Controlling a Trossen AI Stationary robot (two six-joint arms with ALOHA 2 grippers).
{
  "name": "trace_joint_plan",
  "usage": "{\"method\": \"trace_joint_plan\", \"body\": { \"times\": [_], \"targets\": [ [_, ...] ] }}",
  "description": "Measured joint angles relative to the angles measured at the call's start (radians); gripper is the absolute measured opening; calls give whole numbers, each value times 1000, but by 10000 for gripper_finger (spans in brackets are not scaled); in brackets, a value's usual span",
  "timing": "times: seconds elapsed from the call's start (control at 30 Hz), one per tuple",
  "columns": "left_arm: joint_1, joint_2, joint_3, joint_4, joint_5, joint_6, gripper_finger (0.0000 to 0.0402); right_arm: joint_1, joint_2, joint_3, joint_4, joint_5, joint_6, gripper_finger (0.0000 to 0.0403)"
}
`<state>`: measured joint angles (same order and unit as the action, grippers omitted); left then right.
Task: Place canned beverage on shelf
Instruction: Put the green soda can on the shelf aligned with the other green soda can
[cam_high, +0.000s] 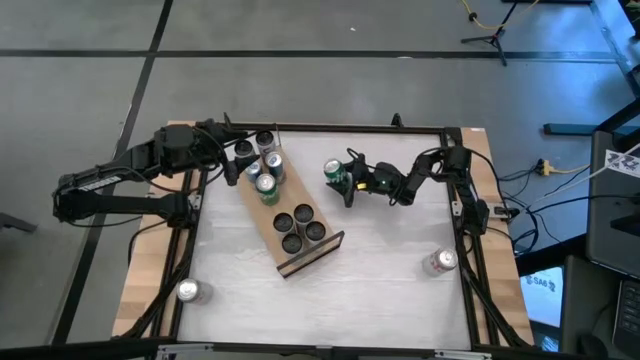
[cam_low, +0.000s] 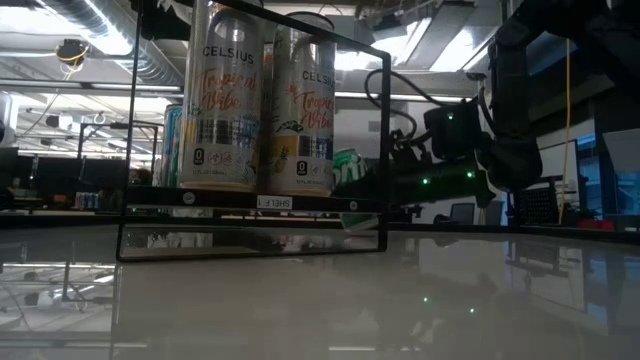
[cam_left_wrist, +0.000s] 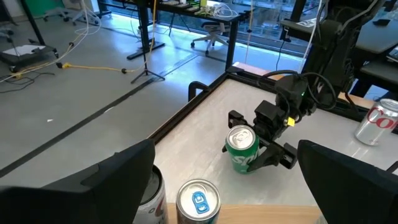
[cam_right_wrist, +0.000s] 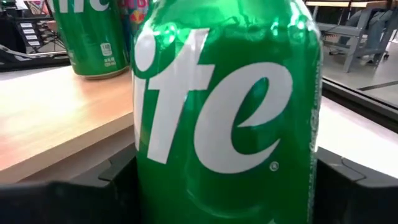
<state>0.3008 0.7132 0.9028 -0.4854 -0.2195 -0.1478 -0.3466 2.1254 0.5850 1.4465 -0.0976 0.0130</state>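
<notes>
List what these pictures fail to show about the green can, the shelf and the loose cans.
- Green can: fills the right wrist view; top, base and right gripper fingertips cut off.
- Shelf: in the low view, two tall cans hide the rows behind.
- Loose cans: too small in the high view to read labels.

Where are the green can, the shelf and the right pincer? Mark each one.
Green can (cam_left_wrist: 241, 149): left wrist view, on its green side below the lid.
Shelf (cam_high: 262, 212): high view, on bare wood between the can groups.
Right pincer (cam_high: 343, 178): high view, midway between its fingertips, shut on the green can.
</notes>
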Motion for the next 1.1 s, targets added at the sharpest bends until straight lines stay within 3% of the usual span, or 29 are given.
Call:
{"method": "trace_joint_plan", "body": {
  "times": [1.1],
  "targets": [
    [0, 0, 0, 0, 0, 0, 383, 0, -3, 5, -42, 27, 5, 303]
  ]
}}
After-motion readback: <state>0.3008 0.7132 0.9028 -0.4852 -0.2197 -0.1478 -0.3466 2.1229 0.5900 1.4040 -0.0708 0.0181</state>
